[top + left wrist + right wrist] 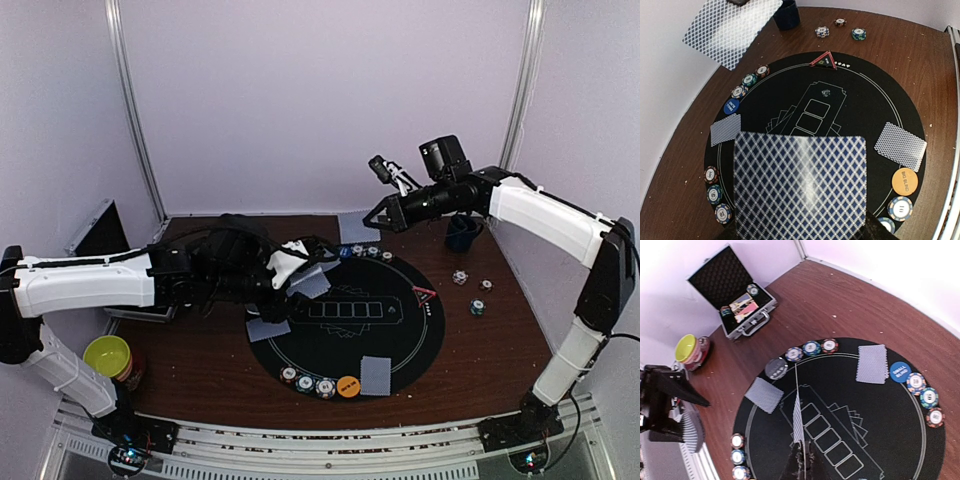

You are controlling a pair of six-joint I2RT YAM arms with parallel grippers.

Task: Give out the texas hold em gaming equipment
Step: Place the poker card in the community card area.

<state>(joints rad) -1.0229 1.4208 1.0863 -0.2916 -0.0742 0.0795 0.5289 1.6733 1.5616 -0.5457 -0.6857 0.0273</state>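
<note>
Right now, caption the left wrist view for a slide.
Held playing card fills the foreground over a round mat ringed with chips and buttons.

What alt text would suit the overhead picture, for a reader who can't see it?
The left gripper and right gripper each hold a playing card over a round black poker mat on a brown table. More cards, striped chips and an orange button lie around the mat's rim.

Brown table carries a round black mat at centre, three chips right, cup upper right, case left, bowl lower left.
</note>
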